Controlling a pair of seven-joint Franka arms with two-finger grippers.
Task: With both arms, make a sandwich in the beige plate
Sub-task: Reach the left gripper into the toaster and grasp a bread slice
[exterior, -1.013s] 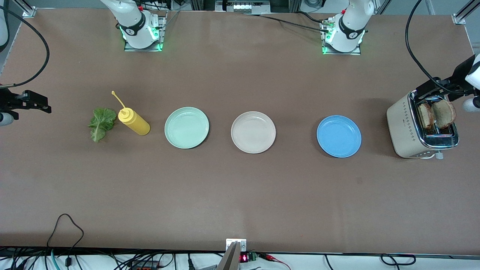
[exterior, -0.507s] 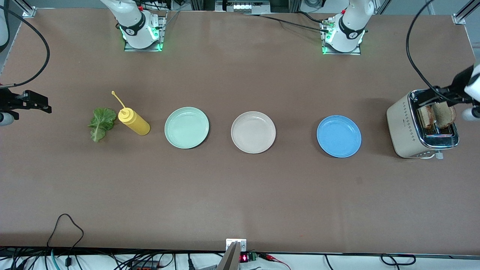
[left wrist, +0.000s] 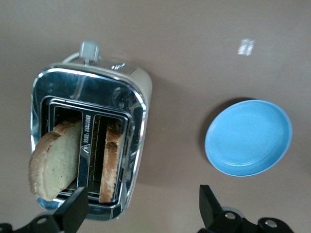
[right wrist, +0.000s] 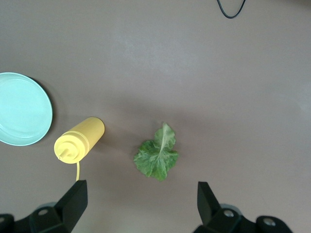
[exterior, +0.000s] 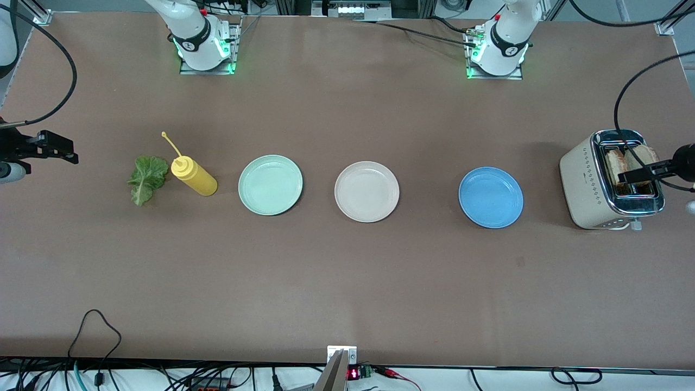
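Note:
Two toasted bread slices (exterior: 616, 163) stand in the slots of a beige toaster (exterior: 586, 184) at the left arm's end of the table; they also show in the left wrist view (left wrist: 53, 160). My left gripper (exterior: 643, 175) is open over the toaster, one finger (left wrist: 73, 209) by the slices, empty. The lettuce leaf (exterior: 146, 178) lies flat near the right arm's end, also in the right wrist view (right wrist: 156, 154). My right gripper (exterior: 66, 152) is open and empty in the air beside it (right wrist: 141, 208). The beige plate (exterior: 366, 191) sits bare at the table's middle.
A yellow squeeze bottle (exterior: 194, 176) stands beside the lettuce, between it and a mint-green plate (exterior: 270, 184). A blue plate (exterior: 490, 197) sits between the beige plate and the toaster. Black cables hang at both table ends.
My left gripper has come down over the toaster and now covers part of the slices. My right gripper has barely shifted.

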